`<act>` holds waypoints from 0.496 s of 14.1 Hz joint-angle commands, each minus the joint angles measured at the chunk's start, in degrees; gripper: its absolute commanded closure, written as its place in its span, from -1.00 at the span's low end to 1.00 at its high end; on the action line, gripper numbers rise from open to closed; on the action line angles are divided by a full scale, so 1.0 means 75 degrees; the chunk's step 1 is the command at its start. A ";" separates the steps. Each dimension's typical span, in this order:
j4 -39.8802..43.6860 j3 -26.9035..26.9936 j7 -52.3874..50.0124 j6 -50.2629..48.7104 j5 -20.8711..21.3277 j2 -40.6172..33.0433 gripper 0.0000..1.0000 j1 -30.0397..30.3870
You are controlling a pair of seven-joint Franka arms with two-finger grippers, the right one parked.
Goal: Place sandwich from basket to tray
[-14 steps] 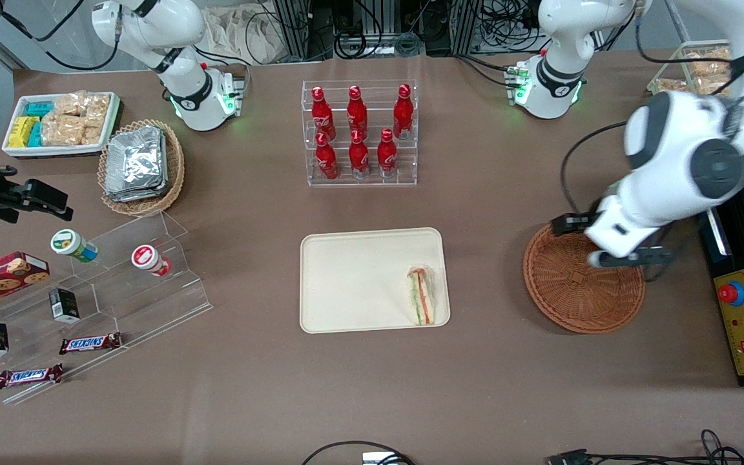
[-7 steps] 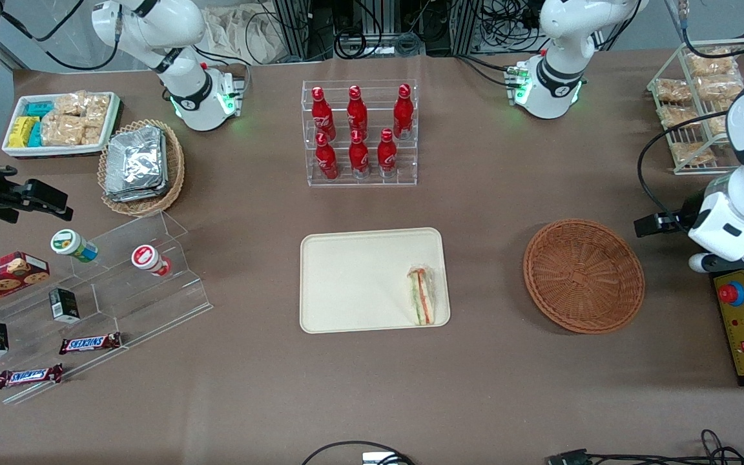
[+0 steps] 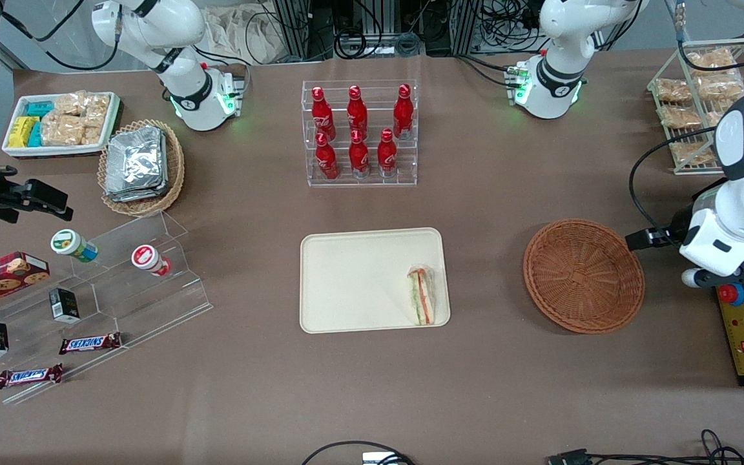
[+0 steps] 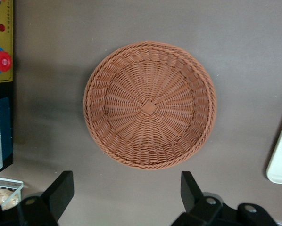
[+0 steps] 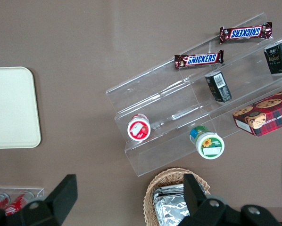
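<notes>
On the cream tray [image 3: 359, 284], in the corner nearest the basket, the wrapped sandwich [image 3: 422, 296] lies flat, inside the low rim. The round brown basket [image 3: 583, 276] beside the tray holds nothing, so your placing looks done. Your gripper [image 4: 127, 197] hangs above the table toward the working arm's end, just off the basket's edge, its fingers [image 4: 60, 192] spread wide with nothing between them. What seems left is only to park: lift clear, keep the fingers apart, and mind the yellow control box [image 3: 743, 326] with its red button below the wrist. Brown table [image 3: 372, 387] runs bare around the tray. Farther from the front camera stands a clear rack of red bottles [image 3: 359, 132].
</notes>
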 commanded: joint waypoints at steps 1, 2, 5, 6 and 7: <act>0.0117 0.0055 0.0004 -0.0034 -0.0244 -0.0111 -1.00 -0.0032; 0.0105 0.0241 0.0050 -0.0034 -0.0278 -0.0158 -1.00 -0.0078; 0.0093 0.1517 0.0507 0.0001 -0.0663 -0.0403 -1.00 -0.1189; 0.0000 0.1683 0.0693 -0.0033 -0.0758 -0.0590 -1.00 -0.1401; -0.0198 0.1905 0.0893 -0.0011 -0.0771 -0.0813 -1.00 -0.1589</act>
